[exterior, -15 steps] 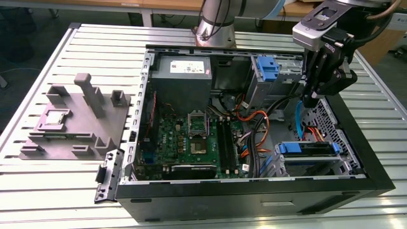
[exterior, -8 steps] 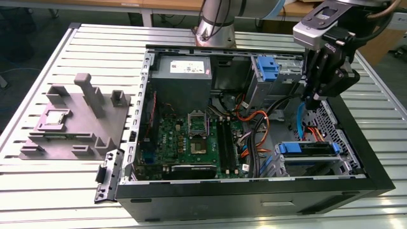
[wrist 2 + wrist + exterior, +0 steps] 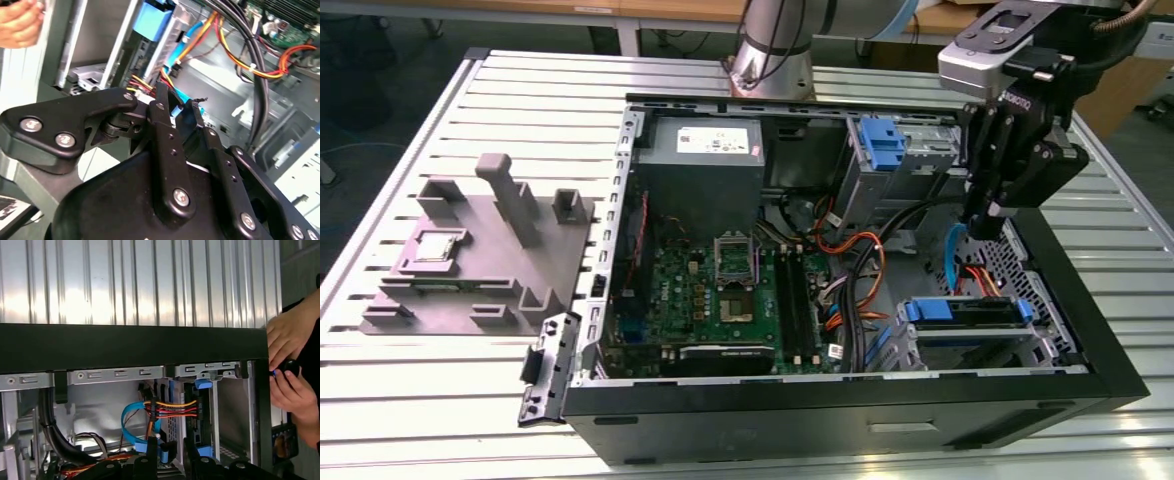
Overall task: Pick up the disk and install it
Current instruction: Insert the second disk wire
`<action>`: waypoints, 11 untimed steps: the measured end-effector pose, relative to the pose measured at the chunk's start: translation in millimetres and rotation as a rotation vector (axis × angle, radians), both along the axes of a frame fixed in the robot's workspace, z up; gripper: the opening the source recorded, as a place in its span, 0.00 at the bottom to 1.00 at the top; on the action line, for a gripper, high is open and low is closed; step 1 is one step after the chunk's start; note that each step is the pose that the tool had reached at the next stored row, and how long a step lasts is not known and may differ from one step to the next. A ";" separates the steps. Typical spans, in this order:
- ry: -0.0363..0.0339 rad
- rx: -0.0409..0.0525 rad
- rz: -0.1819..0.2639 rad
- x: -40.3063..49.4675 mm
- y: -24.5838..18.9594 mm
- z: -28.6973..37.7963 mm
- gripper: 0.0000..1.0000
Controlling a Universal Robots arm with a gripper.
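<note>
The black gripper (image 3: 991, 212) is hovering, jaws parted and empty, above the flat grey hard drive in blue plastic frame (image 3: 965, 313) at lower right (probably stiff, weighty, shock-sensitive); gripping its frame edges seems safest.

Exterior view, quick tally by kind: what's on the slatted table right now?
Case: 1
Grey fixture: 1
Chip, on the fixture: 1
Arm: 1
Total: 4
</note>
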State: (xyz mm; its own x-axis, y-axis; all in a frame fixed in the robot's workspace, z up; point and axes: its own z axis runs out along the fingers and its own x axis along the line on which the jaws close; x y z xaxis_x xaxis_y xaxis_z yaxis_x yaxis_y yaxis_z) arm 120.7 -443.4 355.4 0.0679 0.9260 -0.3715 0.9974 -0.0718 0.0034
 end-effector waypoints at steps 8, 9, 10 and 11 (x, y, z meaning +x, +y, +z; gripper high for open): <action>0.0000 -0.0518 0.000 0.0 0.7 -1.1 0.34; 0.0000 -0.0542 0.000 0.0 0.7 -1.5 0.34; 0.0000 -0.0547 0.000 0.0 0.7 -1.8 0.33; 0.0000 -0.0548 0.000 0.0 0.7 -2.0 0.26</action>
State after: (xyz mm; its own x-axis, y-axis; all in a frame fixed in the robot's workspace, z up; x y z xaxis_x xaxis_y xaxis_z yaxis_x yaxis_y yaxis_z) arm 120.7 -442.7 353.4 0.0680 0.9042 -0.4216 0.9974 -0.0715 0.0074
